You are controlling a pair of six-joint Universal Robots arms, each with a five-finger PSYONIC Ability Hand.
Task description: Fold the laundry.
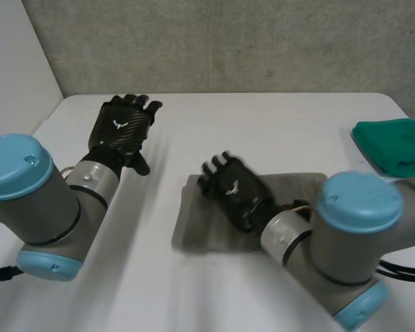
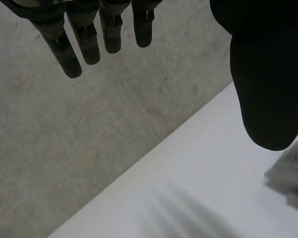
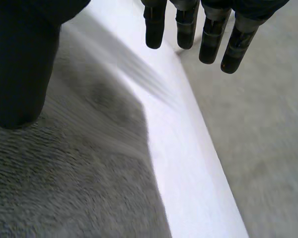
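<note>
A grey towel (image 1: 194, 232) lies flat in the middle of the white desk (image 1: 277, 131), and the right hand (image 1: 234, 192) hangs over its far left part with straight fingers (image 3: 187, 29) spread from the thumb, holding nothing. The left hand (image 1: 121, 128) is off to the towel's left above bare desk, its fingers (image 2: 84, 39) straight and apart. A folded green cloth (image 1: 394, 145) sits near the desk's right edge.

The right arm (image 1: 346, 235) hides the near right part of the grey cloth (image 1: 200, 225), the right hand (image 1: 235, 190) over it is blurred, the green cloth (image 1: 394, 145) runs off the head view's edge, and the left wrist view cuts the grey cloth down to a blurred corner.
</note>
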